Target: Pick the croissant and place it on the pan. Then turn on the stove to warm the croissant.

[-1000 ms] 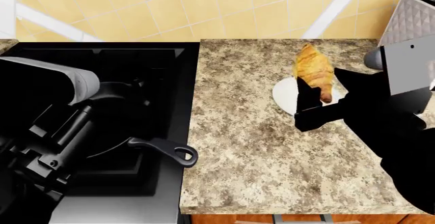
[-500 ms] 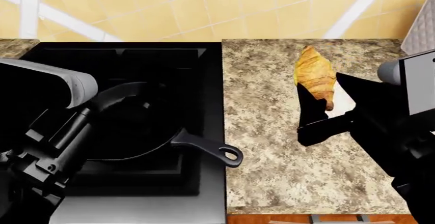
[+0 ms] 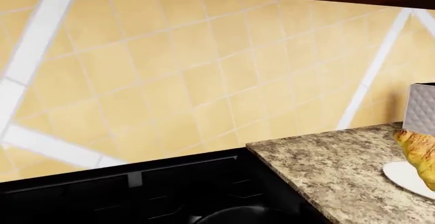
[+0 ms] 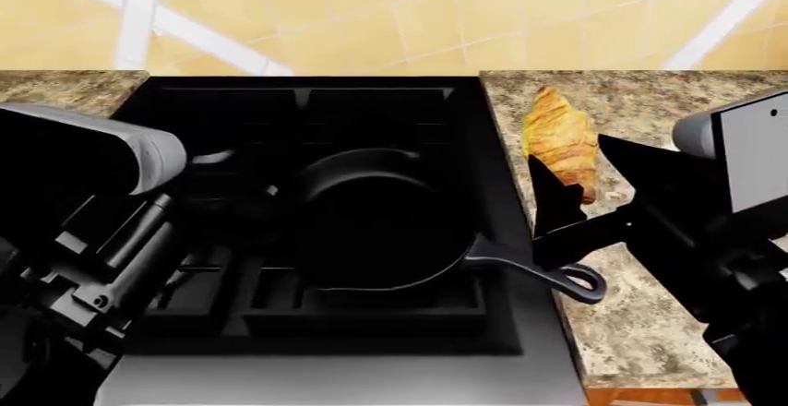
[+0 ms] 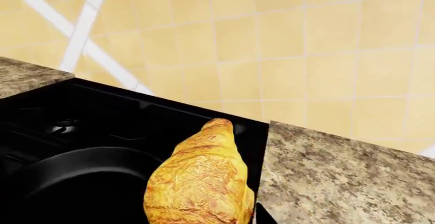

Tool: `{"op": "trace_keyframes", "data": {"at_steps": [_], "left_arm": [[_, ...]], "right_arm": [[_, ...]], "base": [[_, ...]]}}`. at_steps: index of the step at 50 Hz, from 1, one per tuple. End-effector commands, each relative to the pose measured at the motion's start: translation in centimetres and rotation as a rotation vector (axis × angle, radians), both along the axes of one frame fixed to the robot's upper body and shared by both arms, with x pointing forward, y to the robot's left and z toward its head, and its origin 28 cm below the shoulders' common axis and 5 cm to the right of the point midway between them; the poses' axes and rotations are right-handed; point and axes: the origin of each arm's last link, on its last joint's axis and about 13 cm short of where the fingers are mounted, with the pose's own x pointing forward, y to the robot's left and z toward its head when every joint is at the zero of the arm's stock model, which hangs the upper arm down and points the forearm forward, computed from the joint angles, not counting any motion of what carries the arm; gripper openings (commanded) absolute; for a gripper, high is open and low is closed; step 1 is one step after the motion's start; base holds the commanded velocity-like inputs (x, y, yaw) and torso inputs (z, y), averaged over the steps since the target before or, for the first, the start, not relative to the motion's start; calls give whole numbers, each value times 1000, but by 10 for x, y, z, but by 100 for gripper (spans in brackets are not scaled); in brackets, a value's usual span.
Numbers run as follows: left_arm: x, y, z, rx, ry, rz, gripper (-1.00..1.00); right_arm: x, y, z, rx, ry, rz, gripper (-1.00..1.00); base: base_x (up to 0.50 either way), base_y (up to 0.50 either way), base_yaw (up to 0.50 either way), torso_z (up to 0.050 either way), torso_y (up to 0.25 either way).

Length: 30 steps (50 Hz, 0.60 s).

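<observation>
We count 1 stove (image 4: pixel 308 111), black w/ grates, flanked by speckled granite surface (image 4: pixel 640 332). 1 pan (image 4: pixel 376 217), round black cast iron, sits on the grates; its loop-ended handle points toward the right arm. 1 croissant (image 4: pixel 560 143), golden, ridged, crescent, is gripped by right tool (image 4: pixel 569 205), above the surface edge beside the stove, not over the pan. Left tool: state hidden behind its arm. White plate (image 3: pixel 411 178) shows in left wrist view.

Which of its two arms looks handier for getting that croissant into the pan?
The right. Its gripper already grips the croissant just beside the pan. The left arm sits at the stove's far side, holding nothing visible.
</observation>
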Motion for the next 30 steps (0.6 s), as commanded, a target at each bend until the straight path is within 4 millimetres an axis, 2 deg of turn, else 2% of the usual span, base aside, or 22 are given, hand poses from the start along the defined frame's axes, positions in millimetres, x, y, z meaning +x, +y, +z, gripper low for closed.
{"op": "trace_keyframes", "data": {"at_steps": [1, 17, 30], "left_arm": [[2, -1, -1, 1, 3, -5, 100], [1, -1, -1, 0, 2, -3, 100], [1, -1, -1, -1, 1, -2, 100]], "right_arm": [[2, 1, 0, -12, -6, 15, -100], [3, 1, -1, 3, 1, 20, -100], [7, 0, 7, -33, 37, 67, -100]], "base": [[0, 500, 0, 0, 0], [0, 444, 0, 0, 0], [0, 14, 0, 0, 1]]}}
